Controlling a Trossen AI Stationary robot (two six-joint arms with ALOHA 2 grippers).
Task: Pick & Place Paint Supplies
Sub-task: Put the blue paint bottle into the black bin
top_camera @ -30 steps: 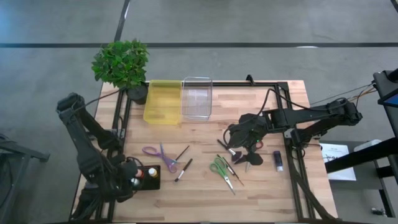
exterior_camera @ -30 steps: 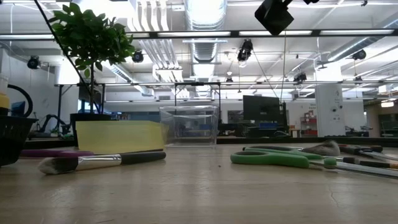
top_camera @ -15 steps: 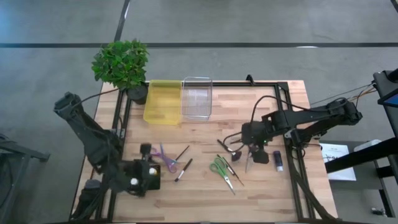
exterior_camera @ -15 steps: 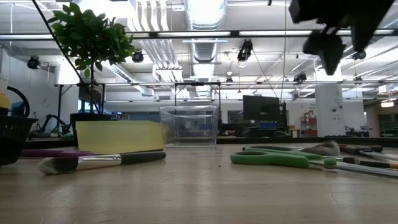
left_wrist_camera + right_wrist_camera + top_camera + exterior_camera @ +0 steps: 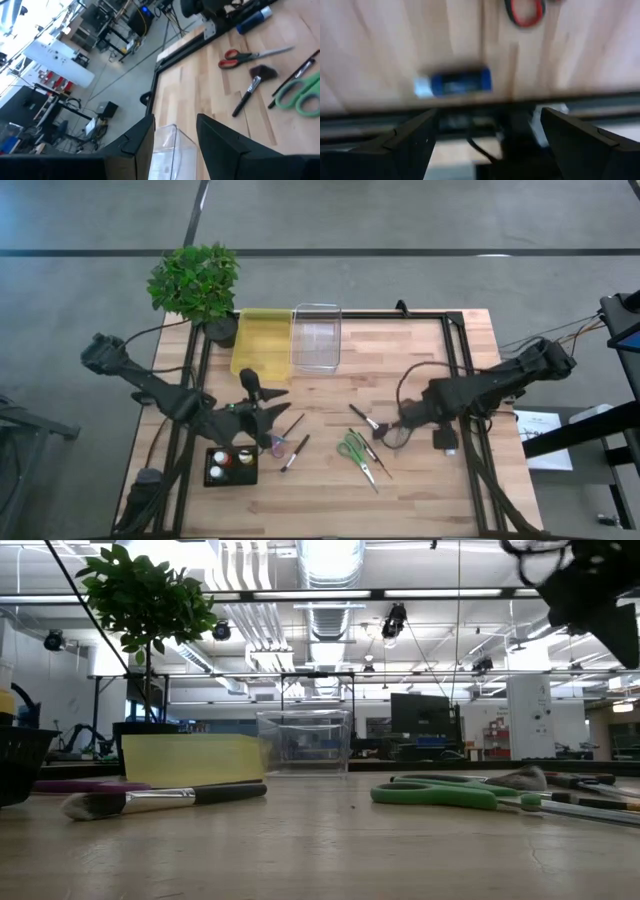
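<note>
Several paint bottles stand in a black caddy point(image 5: 230, 467) near the table's front left. Thin dark-handled brushes point(image 5: 295, 452) lie on the wood, one beside the purple scissors point(image 5: 274, 443), and a fan-headed brush point(image 5: 256, 82) lies farther right. A blue tube point(image 5: 454, 83) lies by the right frame rail. My left gripper point(image 5: 264, 390) hovers above the purple scissors, open, with nothing between its fingers point(image 5: 175, 150). My right gripper point(image 5: 425, 425) hangs open over the blue tube, its fingers pointing down, clear of it point(image 5: 487, 145).
A yellow bin point(image 5: 262, 343) and a clear bin point(image 5: 316, 338) stand at the far edge, beside a potted plant point(image 5: 196, 283). Green scissors point(image 5: 360, 452) and red scissors point(image 5: 250, 54) lie mid-table. A black frame rail point(image 5: 462, 395) runs along the right side.
My left gripper has risen from the caddy and swung toward the table's far right, rolling until it points toward the clear bin. My right gripper has moved toward the right edge and tipped downward over the blue tube. Both have stayed open.
</note>
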